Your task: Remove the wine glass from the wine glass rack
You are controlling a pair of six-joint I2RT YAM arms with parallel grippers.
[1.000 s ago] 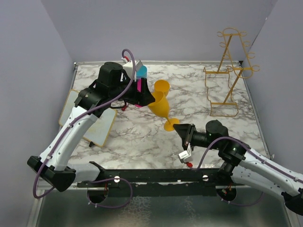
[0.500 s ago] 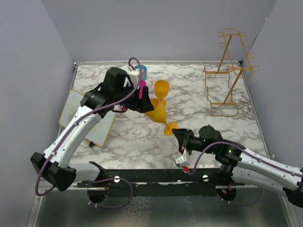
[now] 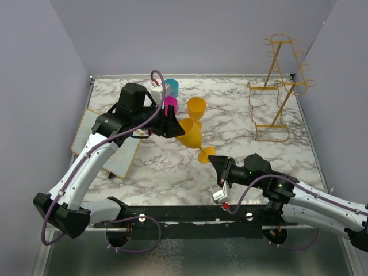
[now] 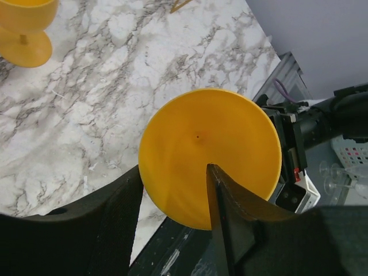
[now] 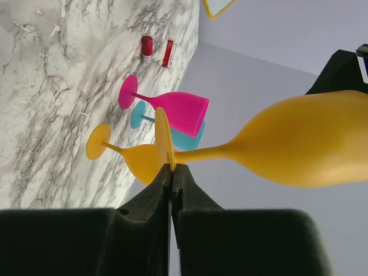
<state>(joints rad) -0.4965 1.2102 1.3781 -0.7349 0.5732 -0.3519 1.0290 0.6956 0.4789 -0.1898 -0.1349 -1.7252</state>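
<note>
A yellow wine glass (image 3: pixel 190 135) is being held tilted in the air between the two sets of jaws, not touching the marble bench (image 3: pixel 241 123). Its foot (image 5: pixel 163 135) is being pinched at the rim by the right jaws, which are being pressed tight together on the thin disc. Stem and bowl are being carried out sideways beyond those jaws. The bowl's open mouth (image 4: pixel 210 155) is being faced head-on by the left jaws. The left fingers (image 4: pixel 228 230) are being seen parted, one lying across the lower mouth and one at its outer edge. Whether the bowl is being gripped there or only touched cannot be told. The wine glass rack (image 3: pixel 280 86) is being noted well apart from both sets of jaws, off to the right of the right jaws and farther back. Beyond the right jaws, a pink glass (image 5: pixel 178 112), a teal glass (image 5: pixel 188 140) and a second yellow glass (image 5: pixel 141 161) are being seen upright on the bench, close together.
</note>
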